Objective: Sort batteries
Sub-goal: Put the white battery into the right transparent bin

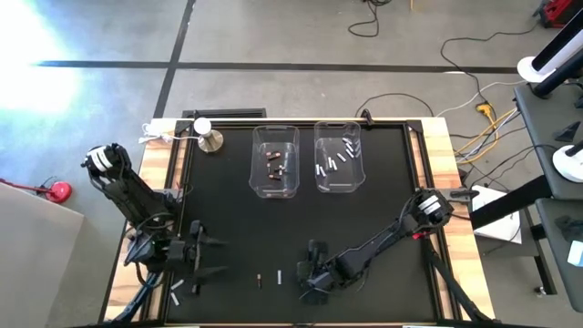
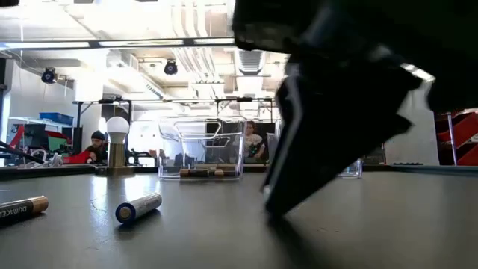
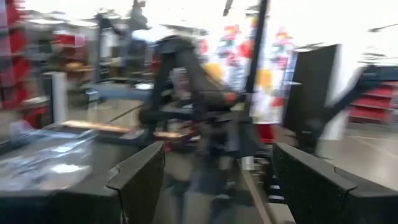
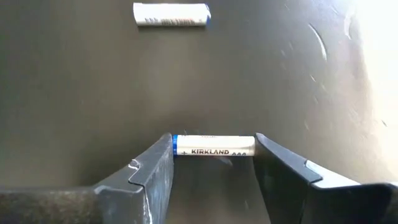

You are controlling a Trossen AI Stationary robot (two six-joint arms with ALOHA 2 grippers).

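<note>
The left pincer (image 1: 217, 256) hovers spread wide and empty over the near left of the black-topped bench (image 1: 383, 210), with two white cylindrical batteries (image 1: 175, 294) lying by the near edge just beside it. Two further small cells (image 1: 279, 275) lie in open bench between the arms. At near centre the right pincer (image 4: 213, 152) is low on the bench, its fingers touching both ends of a white Kirkland AAA battery (image 4: 214, 146), clenched endwise on it; another white battery (image 4: 171, 14) lies apart beyond. Farther back, well clear, stand a clear plastic bin of dark cells (image 1: 274, 161) and a clear plastic bin of white cells (image 1: 338, 157). In the low view the right arm blocks most of the right side.
</note>
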